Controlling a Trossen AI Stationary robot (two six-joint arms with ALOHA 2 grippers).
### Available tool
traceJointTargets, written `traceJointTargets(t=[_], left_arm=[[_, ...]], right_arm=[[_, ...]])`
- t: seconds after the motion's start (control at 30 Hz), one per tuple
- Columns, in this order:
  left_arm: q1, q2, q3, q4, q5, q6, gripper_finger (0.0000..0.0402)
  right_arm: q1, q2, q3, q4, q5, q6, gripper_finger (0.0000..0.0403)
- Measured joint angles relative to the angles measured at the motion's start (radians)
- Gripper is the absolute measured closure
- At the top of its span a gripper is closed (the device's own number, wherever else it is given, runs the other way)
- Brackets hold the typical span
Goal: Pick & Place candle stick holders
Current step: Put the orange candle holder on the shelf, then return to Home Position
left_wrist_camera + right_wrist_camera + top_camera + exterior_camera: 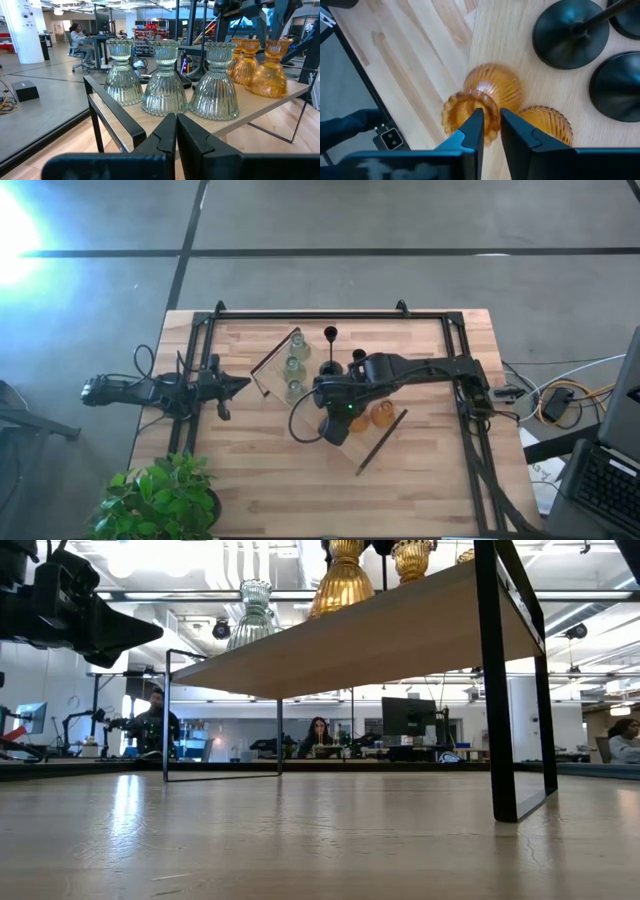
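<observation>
Right wrist view showed the right gripper (490, 125) slightly parted astride an amber holder's (470, 112) rim on the wooden board (520, 65), apparently releasing it; left gripper (176, 135) waited shut, empty, facing green holders (165, 80).

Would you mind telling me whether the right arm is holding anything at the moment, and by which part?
The right gripper has its fingers at the scalloped top rim of an amber candle holder; whether they grip it cannot be told.

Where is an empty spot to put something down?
The tabletop is bare along its near edge, between the potted plant and the wooden board. The board is crowded: green holders, black holders and amber holders under the right pincer.
</observation>
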Motion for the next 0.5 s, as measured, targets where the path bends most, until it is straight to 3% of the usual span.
traceJointTargets(t=[0.5], left_arm=[[0.000, 0.000, 0.000, 0.000, 0.000, 0.000, 0.0383]], right_arm=[[0.000, 0.000, -0.002, 0.002, 0.053, 0.002, 0.0308]])
